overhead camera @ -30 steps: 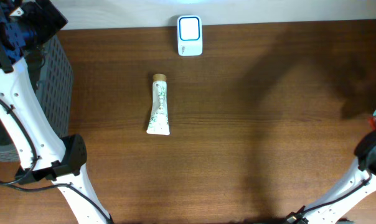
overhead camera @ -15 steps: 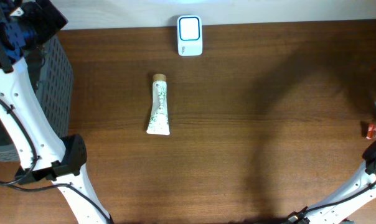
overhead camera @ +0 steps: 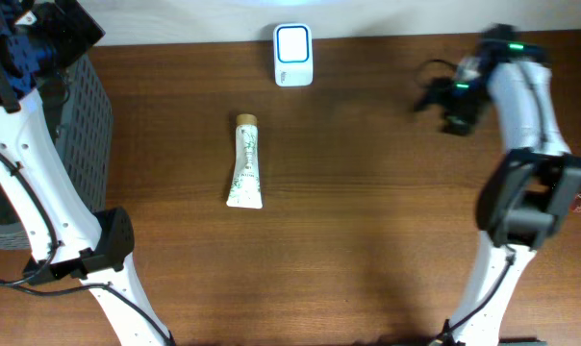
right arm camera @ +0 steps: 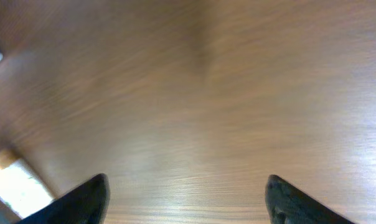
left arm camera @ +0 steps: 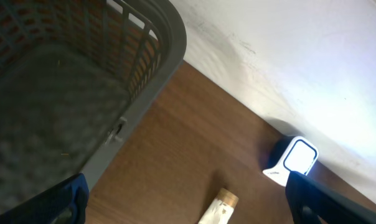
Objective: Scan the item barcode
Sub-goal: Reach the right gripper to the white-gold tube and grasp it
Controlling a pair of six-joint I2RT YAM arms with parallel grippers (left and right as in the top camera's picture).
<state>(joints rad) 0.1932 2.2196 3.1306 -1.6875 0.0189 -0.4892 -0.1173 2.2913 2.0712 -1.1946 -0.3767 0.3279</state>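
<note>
1. Swinging in from the right edge of the overhead view, where only its base showed a second ago, the right arm (overhead camera: 521,106) now reaches across the upper right of the frame. Its dark jaws point left toward the scanner (overhead camera: 293,55), though they are motion-blurred from this height. The tube (overhead camera: 245,163) has not shifted: it lies flat on the worktop (overhead camera: 367,231) at centre left, cap toward the top of the frame, below the scanner and well apart from both arms. The left arm (overhead camera: 21,163) is unmoved beside the basket (overhead camera: 84,106) at the left edge.
2. Left wrist view: its jaws stand fully spread at the two lower corners with nothing between them. The basket (left arm camera: 157,56) fills the upper left, the scanner (left arm camera: 292,160) glows at lower right, and the tube's cap (left arm camera: 220,202) peeks in at the bottom edge.
3. Right wrist view: its jaws are wide apart and empty over the blurred bare worktop (right arm camera: 194,93).
4. Judging from this, the right arm has opened up for an approach. The tube is not yet picked up and nothing has been scanned.
</note>
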